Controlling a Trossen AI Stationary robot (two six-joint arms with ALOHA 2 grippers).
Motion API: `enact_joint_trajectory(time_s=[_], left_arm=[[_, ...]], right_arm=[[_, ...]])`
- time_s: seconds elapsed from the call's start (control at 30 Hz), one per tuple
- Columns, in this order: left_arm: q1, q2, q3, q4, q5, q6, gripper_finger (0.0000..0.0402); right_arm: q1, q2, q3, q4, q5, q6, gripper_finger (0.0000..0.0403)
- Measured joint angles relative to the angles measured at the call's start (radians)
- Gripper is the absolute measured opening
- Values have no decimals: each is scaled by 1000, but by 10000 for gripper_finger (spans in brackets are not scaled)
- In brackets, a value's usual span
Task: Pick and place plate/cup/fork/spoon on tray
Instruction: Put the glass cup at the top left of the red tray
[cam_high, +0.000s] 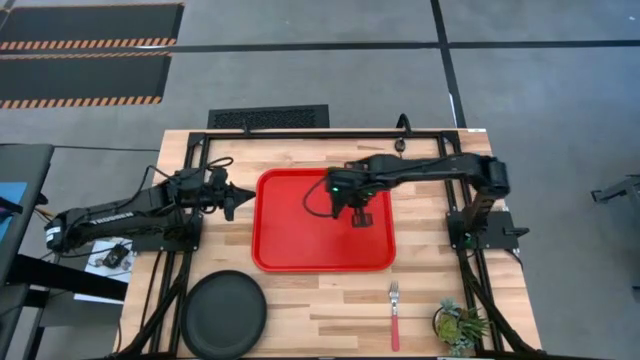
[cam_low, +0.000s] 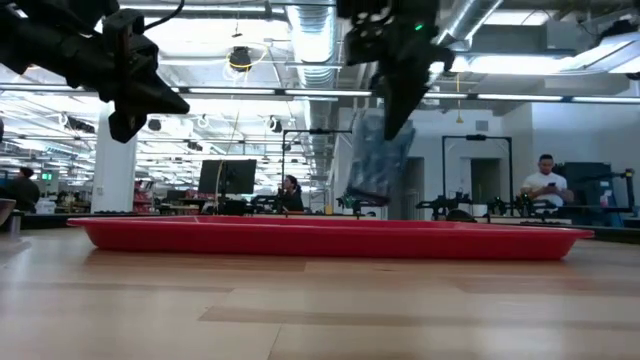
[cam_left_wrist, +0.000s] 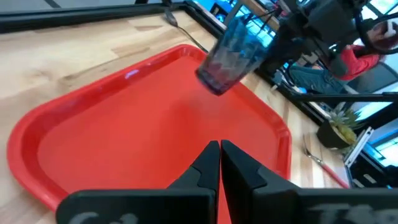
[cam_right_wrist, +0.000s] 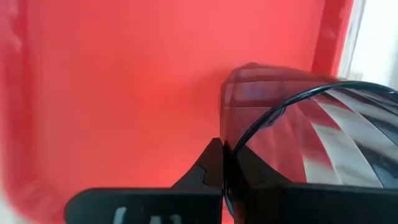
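Observation:
The red tray (cam_high: 322, 220) lies at the table's middle. My right gripper (cam_high: 355, 205) is over its right half, shut on the smoky cup (cam_low: 375, 165), which hangs above the tray floor. The cup also shows in the left wrist view (cam_left_wrist: 233, 53). My left gripper (cam_high: 235, 197) is shut and empty, in the air just left of the tray's left rim. The black plate (cam_high: 224, 313) rests on the table near the front edge, left of the tray. The red-handled fork (cam_high: 394, 315) lies on the table in front of the tray's right corner. The spoon lies on the table near the tray's back right corner. My right gripper pinches the cup's wall at its rim (cam_right_wrist: 231, 140), with one finger outside and one inside the cup. The fingers come from above, pointing down. The cup hangs below them, mouth up and somewhat tilted, clear of the tray (cam_low: 330, 238).
A small potted plant (cam_high: 460, 325) stands at the table's front right corner, right of the fork. Bare tray floor (cam_right_wrist: 124, 93) lies under and left of the cup. People show in the room beyond the table (cam_low: 547, 185).

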Motion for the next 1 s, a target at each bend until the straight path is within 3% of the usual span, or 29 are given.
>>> enact_joint_trajectory(time_s=[0.2,0.57,1.0], left_arm=[[-3,25,0,-2,-14,-9,0],[-3,46,0,8,-66,-24,0],[-3,46,0,5,-56,-9,0]], right_arm=[[-7,128,115,-71,-2,-102,17],[-5,205,135,-71,-4,-188,18],[-5,203,160,23,0,-123,91]])
